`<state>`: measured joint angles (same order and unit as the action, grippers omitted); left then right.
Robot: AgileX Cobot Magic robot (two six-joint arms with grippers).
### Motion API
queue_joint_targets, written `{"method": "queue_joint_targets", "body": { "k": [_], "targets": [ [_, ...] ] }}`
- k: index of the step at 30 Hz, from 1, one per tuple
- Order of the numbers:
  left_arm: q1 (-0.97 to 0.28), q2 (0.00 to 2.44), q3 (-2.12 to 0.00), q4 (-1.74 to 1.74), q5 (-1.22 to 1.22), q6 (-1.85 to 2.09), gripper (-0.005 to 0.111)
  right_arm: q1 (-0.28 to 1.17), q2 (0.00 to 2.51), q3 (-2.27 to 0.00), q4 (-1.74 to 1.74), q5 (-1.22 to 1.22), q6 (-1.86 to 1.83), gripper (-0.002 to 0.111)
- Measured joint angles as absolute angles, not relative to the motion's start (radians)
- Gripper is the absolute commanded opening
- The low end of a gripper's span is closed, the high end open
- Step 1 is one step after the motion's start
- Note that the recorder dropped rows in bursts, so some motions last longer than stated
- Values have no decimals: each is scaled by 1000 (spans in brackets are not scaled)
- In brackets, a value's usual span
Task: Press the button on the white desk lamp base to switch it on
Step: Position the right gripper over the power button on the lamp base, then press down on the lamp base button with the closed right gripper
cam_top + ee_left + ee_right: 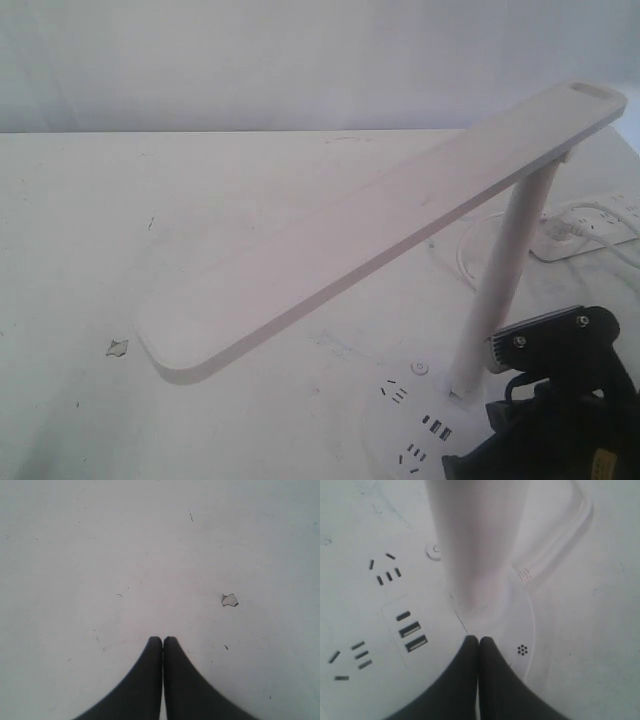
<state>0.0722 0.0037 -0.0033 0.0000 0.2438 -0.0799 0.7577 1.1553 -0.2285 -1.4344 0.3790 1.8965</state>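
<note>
Presently, right fingers [462,675] clenched, empty, tips poised over the white desk lamp base [365,607] beside its pole [475,540] — left fingers [142,680] likewise clenched above the scuffed white table [100,555].

White plastic desk lamp [380,230], flat bar head, slim pole, round disc base [367,605]: one.
Small round white button [435,551] visible on base: one.
Dark USB ports [410,629]: three.
Socket-hole groups [385,569]: two.
White rectangular power strip [600,222], right edge of exterior frame: one.

White: desk lamp [380,220], desk lamp base [355,605] (dark socket slots), table [100,555] (dark flecks); black: left gripper [162,639], right gripper [478,638].
</note>
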Motion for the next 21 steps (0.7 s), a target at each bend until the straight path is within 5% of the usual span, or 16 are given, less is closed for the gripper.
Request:
{"method": "queue_joint_targets", "body": {
  "k": [21],
  "targets": [
    [72, 4, -3, 0, 244, -80, 0, 758, 1285, -229, -1568, 427, 2100, 0]
  ]
}}
